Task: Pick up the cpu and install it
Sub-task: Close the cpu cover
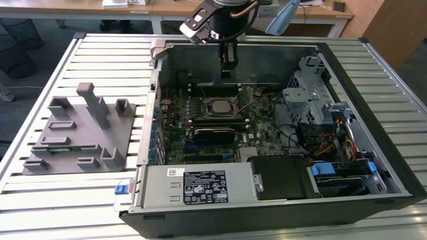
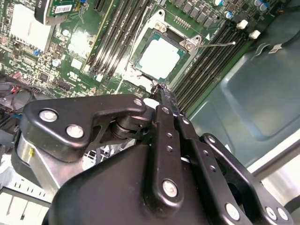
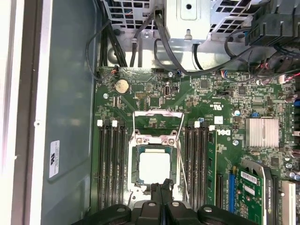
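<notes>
The silvery, square cpu (image 3: 153,168) is lying in the socket (image 3: 132,172), well below the gripper (image 3: 161,188), which is pinching closed on nothing.

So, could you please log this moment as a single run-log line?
cpu: lying in socket | gripper: shut, holding nothing | position: above socket edge, apart from cpu
</notes>
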`<state>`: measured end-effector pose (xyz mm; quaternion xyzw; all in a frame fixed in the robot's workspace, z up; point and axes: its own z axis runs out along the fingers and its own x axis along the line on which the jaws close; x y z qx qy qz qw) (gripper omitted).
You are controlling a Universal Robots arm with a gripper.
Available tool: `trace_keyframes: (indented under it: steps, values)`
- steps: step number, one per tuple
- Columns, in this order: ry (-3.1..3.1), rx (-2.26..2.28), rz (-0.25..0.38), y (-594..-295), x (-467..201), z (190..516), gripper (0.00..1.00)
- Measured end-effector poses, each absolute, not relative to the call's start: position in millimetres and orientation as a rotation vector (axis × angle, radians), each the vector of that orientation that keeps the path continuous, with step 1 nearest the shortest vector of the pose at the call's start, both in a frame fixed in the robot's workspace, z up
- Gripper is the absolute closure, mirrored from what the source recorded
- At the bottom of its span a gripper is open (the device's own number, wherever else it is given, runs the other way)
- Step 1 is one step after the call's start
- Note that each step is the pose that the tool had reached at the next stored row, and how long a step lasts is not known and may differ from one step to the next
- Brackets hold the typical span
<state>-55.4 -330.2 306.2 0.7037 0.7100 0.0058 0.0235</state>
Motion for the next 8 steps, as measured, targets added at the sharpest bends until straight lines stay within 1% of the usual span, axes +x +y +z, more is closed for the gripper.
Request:
trace_keyframes:
  steps: [8]
  values:
    - [2.198, 2.178, 0.018, -330.1, -53.0, 308.6, 0.89]
